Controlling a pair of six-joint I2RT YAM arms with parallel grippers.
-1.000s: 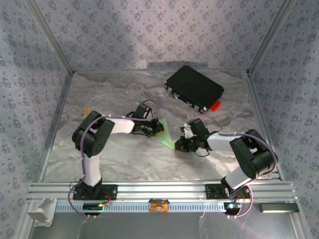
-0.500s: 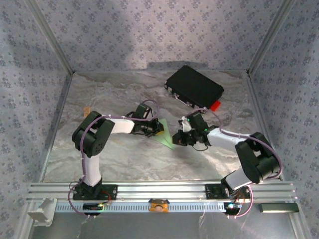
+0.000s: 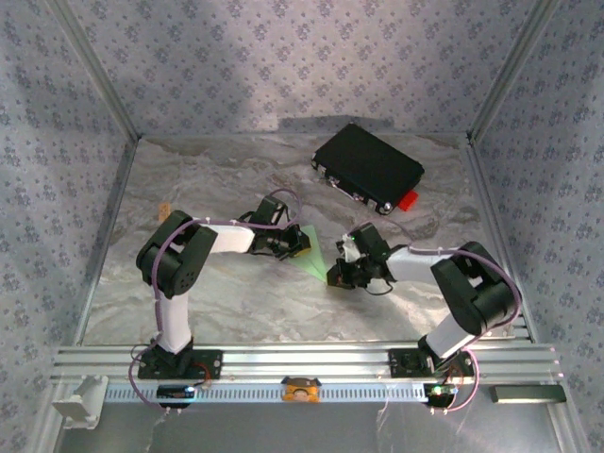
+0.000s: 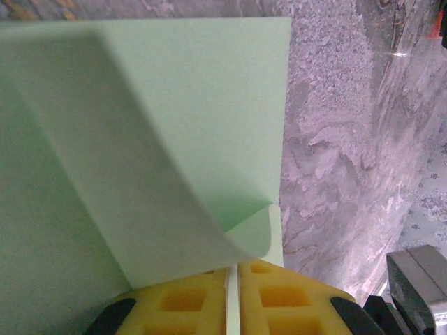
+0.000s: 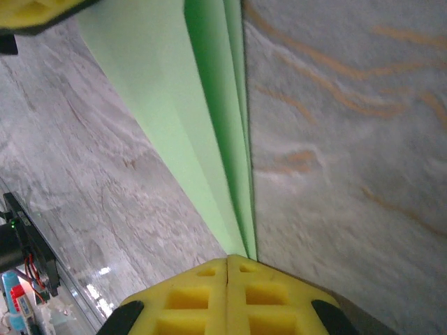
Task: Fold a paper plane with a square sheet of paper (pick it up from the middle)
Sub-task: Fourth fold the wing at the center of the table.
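Where the two arms meet near the middle of the marbled grey table [image 3: 236,179], the thin pale green paper sheet [image 3: 316,257] lies partly folded, low on the surface between the grippers. The left gripper [image 3: 300,243] is clamped on the sheet's wider end: in the left wrist view its yellow foam pads [image 4: 181,300] stand together with a pale paper edge pinched in the seam between them [image 4: 232,279]. Above them an upper layer of the sheet [image 4: 174,139] bows up in a soft curl. The right gripper [image 3: 336,276] has its pads pressed fully together [image 5: 228,279], and the sheet's narrow end [image 5: 202,105] runs right up to them. Whether that tip is pinched or merely touched I cannot tell.

Bare table lies open on every side of the paper, widest to the left and toward the near aluminium rail [image 3: 302,359]. The patterned walls stand well apart from it.

A black rectangular case [image 3: 368,168] sits at the far right of the table, with a small red tab [image 3: 407,199] at its near corner. Both are well clear of the sheet. Only the two grippers crowd the paper.

Its long axis runs diagonally, from the far left at the left gripper to the near right, narrowing to a point at the right gripper.
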